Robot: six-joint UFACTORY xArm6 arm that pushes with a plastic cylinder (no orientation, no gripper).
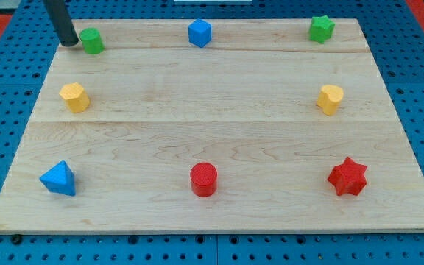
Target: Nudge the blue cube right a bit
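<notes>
The blue cube sits near the view's top edge of the wooden board, about the middle. My tip is at the view's top left, just left of a green block, touching or nearly touching it. The tip is far to the left of the blue cube.
A green star sits at the top right. A yellow block is at mid left, another yellow block at mid right. A blue triangular block, a red cylinder and a red star line the bottom.
</notes>
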